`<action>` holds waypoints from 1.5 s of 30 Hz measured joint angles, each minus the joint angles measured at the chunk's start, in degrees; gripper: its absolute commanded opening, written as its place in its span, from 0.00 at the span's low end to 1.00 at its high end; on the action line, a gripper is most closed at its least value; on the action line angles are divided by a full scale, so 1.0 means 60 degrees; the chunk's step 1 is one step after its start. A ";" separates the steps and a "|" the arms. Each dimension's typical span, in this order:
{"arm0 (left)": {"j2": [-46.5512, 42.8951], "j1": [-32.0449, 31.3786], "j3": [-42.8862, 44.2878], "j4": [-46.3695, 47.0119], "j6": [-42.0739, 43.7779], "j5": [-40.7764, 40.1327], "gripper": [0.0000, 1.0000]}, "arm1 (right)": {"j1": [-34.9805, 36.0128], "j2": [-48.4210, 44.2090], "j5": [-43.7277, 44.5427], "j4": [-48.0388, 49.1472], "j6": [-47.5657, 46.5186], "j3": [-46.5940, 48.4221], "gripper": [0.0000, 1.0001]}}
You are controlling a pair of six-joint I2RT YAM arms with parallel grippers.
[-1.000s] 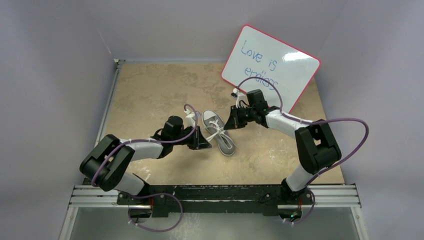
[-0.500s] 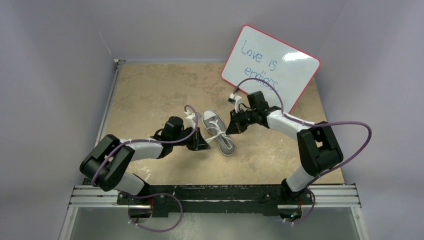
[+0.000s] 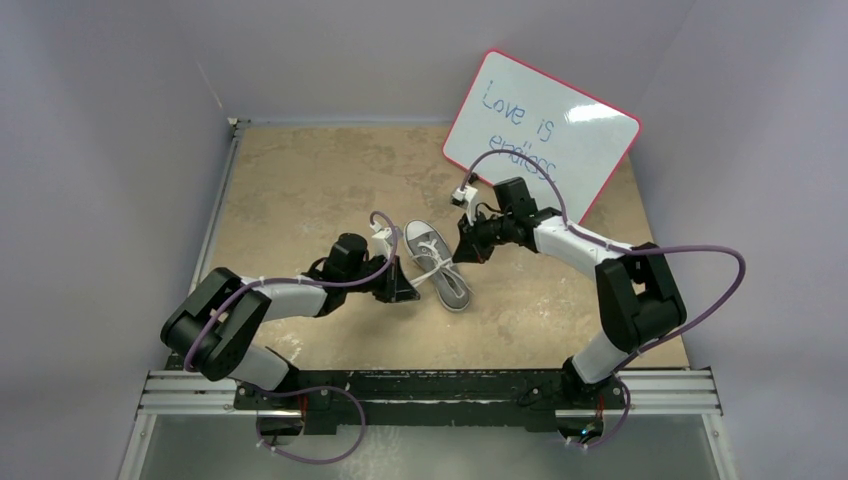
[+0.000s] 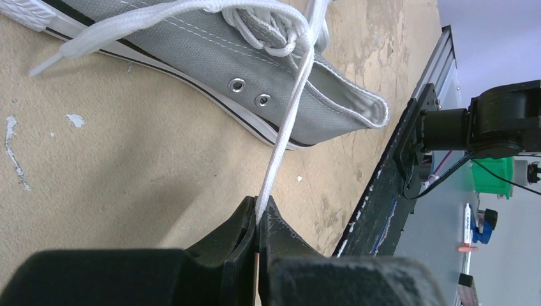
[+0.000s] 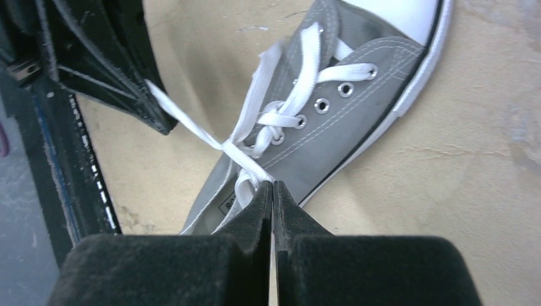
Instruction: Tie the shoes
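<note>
Grey canvas sneaker [image 3: 441, 266], white-soled and white-capped, with metal eyelets along its side, sits on the tan table [image 3: 300, 180] between the two grippers. The left gripper [image 4: 258, 213] is pinched tight on one strand of the white laces [image 4: 286, 131], which runs taut to it. The right gripper [image 5: 273, 189], just above the shoe's opening, is clamped on another strand.

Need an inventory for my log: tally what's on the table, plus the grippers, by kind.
Sneaker: 1
Whiteboard: 1
Grippers: 2 (left gripper, right gripper, each shut on a lace)
Total: 4
</note>
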 measured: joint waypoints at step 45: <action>0.0900 -0.0284 -0.0120 -0.0342 -0.1858 -0.0765 0.00 | -0.0215 -0.0368 0.2790 0.4488 0.4324 -0.1843 0.00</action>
